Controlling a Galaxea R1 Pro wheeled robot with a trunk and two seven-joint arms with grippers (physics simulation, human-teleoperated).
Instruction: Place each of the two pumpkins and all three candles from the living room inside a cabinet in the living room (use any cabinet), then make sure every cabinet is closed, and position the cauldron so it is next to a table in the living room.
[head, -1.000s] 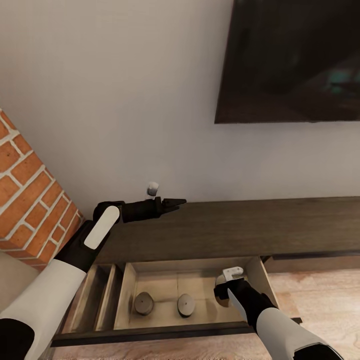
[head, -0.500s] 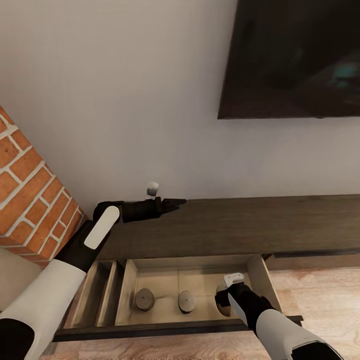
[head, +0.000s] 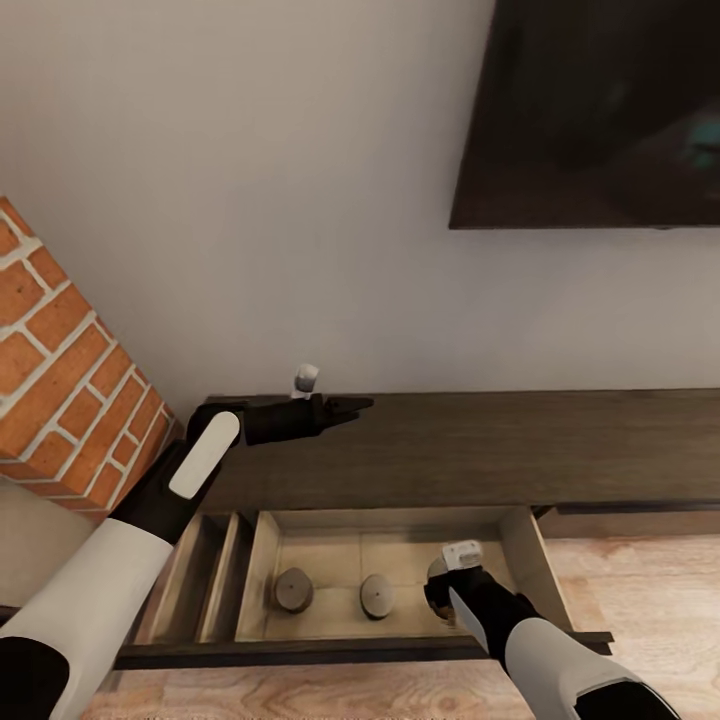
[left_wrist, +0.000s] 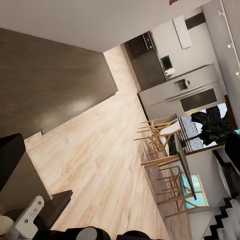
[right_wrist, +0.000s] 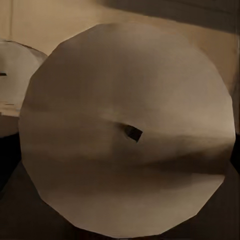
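Head view, taken left to right: a brick fireplace corner (head: 60, 370) stands at the far left, and beside it our left arm reaches out level over the cabinet (head: 480, 450), its left tool (head: 350, 406) hanging above the dark wood top with the fingers spread wide apart and nothing between them. Below, one drawer (head: 265, 550) is pulled open, and in its tan interior two candles (head: 293, 590) (head: 376, 595) lie side by side. To their right, our right tool (head: 440, 580) points down into the same drawer, and a third candle (head: 436, 570) peeks out pale from under the wrist. In the right wrist view that candle (right_wrist: 127, 135) sits straight ahead of the tool, its round top with the wick nub facing the camera, so its long axis runs along the tool's own line. The fingers show at the left and right edges, wide apart on either side of the candle, but we cannot tell whether the right tool has hold of the candle. We judge the right arm the nearer by far, and any release or lift would run straight along that axis. Further right, a dark television (head: 600, 110) hangs on the pale wall above the cabinet, and light wooden floor (head: 640, 590) runs beneath.
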